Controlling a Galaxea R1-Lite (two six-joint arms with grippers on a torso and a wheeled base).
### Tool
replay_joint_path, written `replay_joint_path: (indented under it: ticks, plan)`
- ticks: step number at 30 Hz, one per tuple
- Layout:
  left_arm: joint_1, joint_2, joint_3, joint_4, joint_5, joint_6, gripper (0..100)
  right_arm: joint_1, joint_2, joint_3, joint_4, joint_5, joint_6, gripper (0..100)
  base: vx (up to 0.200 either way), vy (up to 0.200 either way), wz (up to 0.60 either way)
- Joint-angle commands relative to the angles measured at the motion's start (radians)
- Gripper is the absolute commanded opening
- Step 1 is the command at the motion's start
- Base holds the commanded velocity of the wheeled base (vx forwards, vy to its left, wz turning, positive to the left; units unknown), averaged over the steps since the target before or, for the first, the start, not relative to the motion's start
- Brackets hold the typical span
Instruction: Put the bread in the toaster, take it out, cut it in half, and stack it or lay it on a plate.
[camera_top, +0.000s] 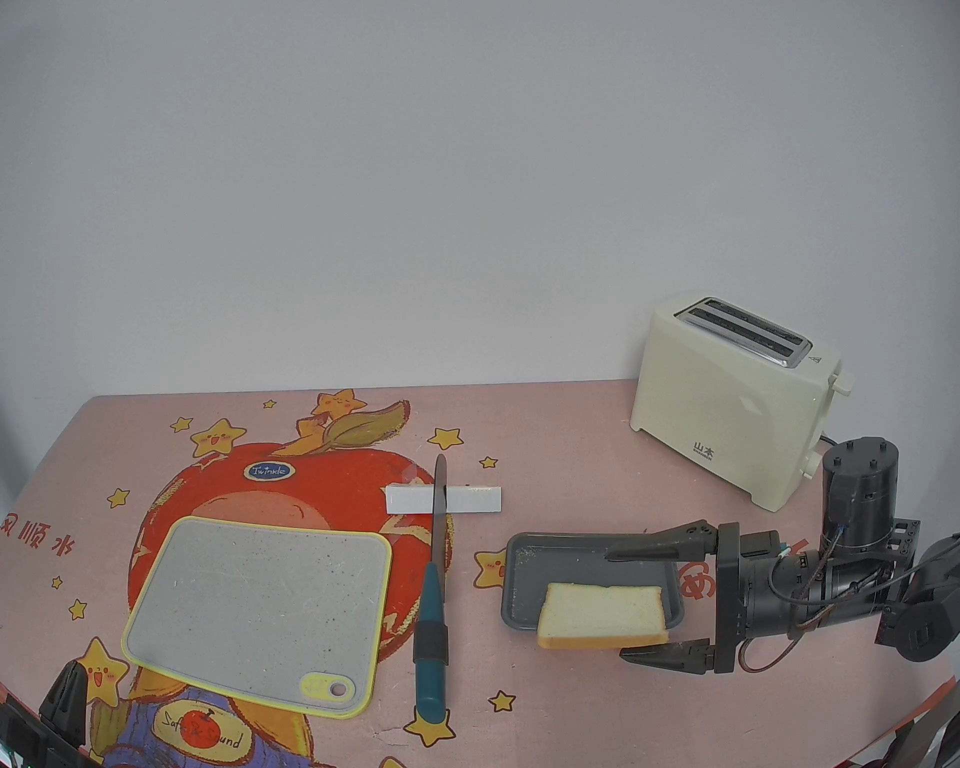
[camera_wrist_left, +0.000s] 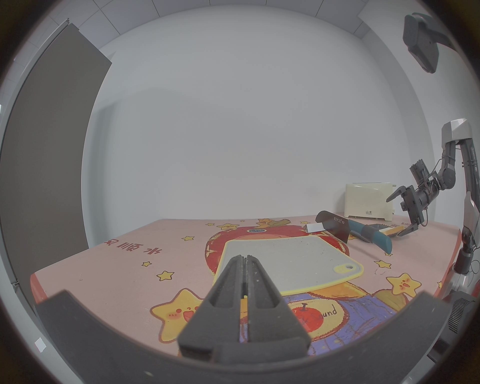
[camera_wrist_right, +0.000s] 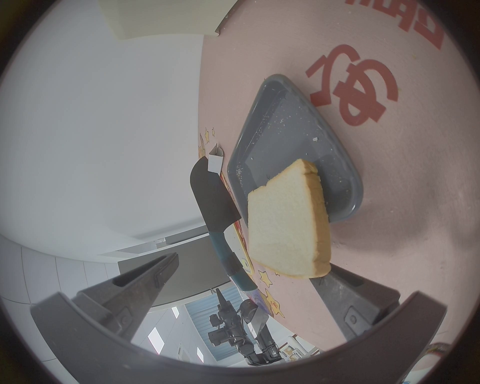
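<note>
A slice of white bread (camera_top: 603, 615) (camera_wrist_right: 290, 220) lies tilted over the near rim of the grey tray (camera_top: 560, 558) (camera_wrist_right: 295, 125). My right gripper (camera_top: 618, 602) (camera_wrist_right: 245, 265) is open around it, one finger on each side. One fingertip (camera_wrist_right: 345, 295) is at the crust; the other is well clear. The cream toaster (camera_top: 735, 395) (camera_wrist_left: 369, 201) stands at the back right, both slots empty. My left gripper (camera_wrist_left: 243, 265) is shut on nothing, low at the table's front left, apart from everything.
A grey cutting board (camera_top: 260, 610) (camera_wrist_left: 295, 260) lies at the front left. A teal-handled knife (camera_top: 434, 600) (camera_wrist_left: 355, 227) sits between board and tray, its blade propped on a white holder (camera_top: 443, 498). The toaster's cord trails by the right arm.
</note>
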Motion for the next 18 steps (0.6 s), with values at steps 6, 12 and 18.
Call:
replay_joint_path:
  ticks: [6,12,18]
  plan:
    - [0.000,0.001,0.016,0.000,-0.001,0.000,0,0.001,0.048,0.005,0.001,0.001,0.002,100,0.000,0.000,0.00]
    - [0.000,0.001,0.016,0.000,0.001,0.000,0,-0.010,0.078,-0.001,0.001,0.001,0.016,0,0.000,0.000,0.00]
    - [0.000,0.001,0.016,0.000,0.001,0.000,0,-0.010,0.078,0.001,0.001,0.001,0.019,0,0.000,0.000,0.00]
